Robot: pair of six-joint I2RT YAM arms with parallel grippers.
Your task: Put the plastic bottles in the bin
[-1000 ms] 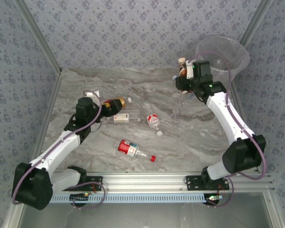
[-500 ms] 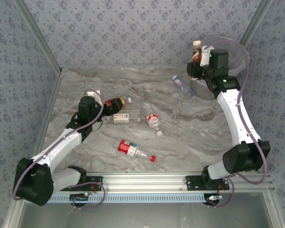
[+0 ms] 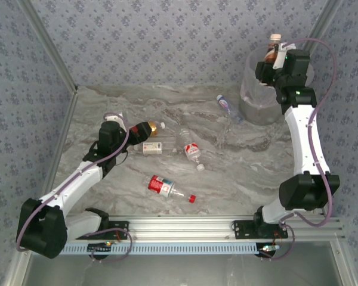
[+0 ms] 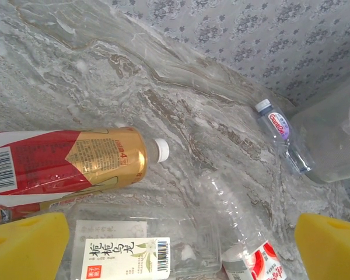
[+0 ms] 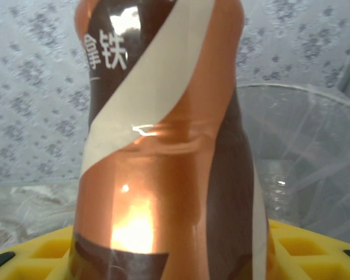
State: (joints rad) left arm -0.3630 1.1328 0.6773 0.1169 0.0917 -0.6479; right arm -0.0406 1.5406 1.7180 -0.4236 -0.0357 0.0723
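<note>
R arm has swung up in the last sec. The brown-and-copper plastic bottle w/ white cap point(image 3: 271, 52) is now high by the rim of the tall round see-through grey bin point(image 3: 250, 95), so I think it can drop in soon. R jaws hold it, standing up betw. the pads, bin just behind. L jaws are wide open, holding nothing. A gold-and-red plastic bottle point(image 4: 76, 163) lies just ahead of them on the worktop point(image 4: 105, 70).

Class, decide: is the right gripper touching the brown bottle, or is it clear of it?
Touching. The right wrist view shows the brown bottle wedged between the yellow pads of the right gripper, jaws pressed on its sides.
</note>
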